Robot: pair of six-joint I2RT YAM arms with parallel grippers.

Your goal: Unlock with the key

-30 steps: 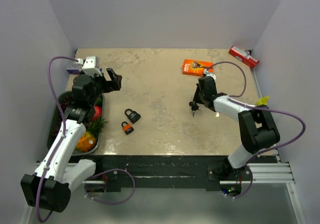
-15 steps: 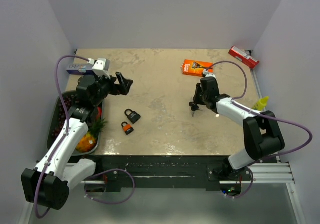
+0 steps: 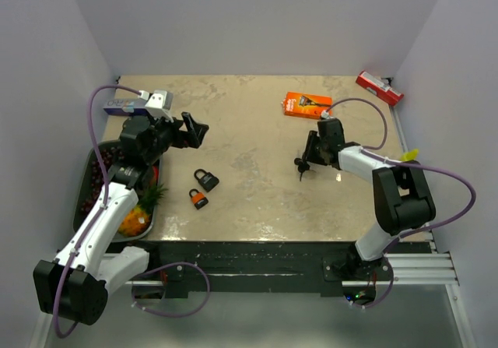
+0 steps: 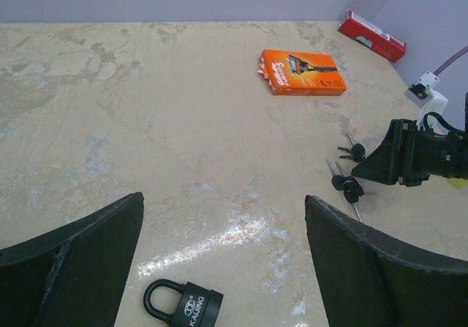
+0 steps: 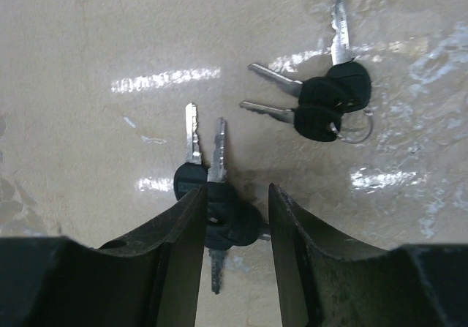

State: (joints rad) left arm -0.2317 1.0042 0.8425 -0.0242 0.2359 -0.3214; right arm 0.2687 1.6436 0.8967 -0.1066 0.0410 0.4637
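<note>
Scene: Two robot arms are sharing a beige, marble-patterned table (image 3: 249, 130) whose glossy top is throwing back bright glints.

Right gripper (image 5: 234, 195): It is sitting low over the table with its two dark, matte fingers parted to a middling gap. It is lifting nothing. The fingers are straddling the key bunch, and whether they are touching it cannot be told.

Key bunch (image 5: 208, 173): It is lying flat on the right part of the table, between the right jaws. Rounded black plastic heads are clustering together, and thin, notched silver blades are fanning out from them.

Deciding relation: Two blades are pointing straight ahead of the fingers and one is pointing back toward the wrist. So the long axis is running along the fingers, and the jaws are set to close across the heads. The right arm is much the nearer one.

Second bunch (image 5: 329, 100): Similar black-headed keys on a small wire ring are lying just beyond, off to one side and apart from the jaws.

Padlocks: A black padlock (image 3: 206, 180) and an orange padlock (image 3: 198, 198), both with curved metal shackles, are lying well apart from the keys. They are on the left arm's side.

Left gripper (image 4: 223, 203): It is hanging spread wide and holding nothing, near the black padlock.

Judgement: The key pickup is looking unfinished, and no lock is being held yet.
</note>
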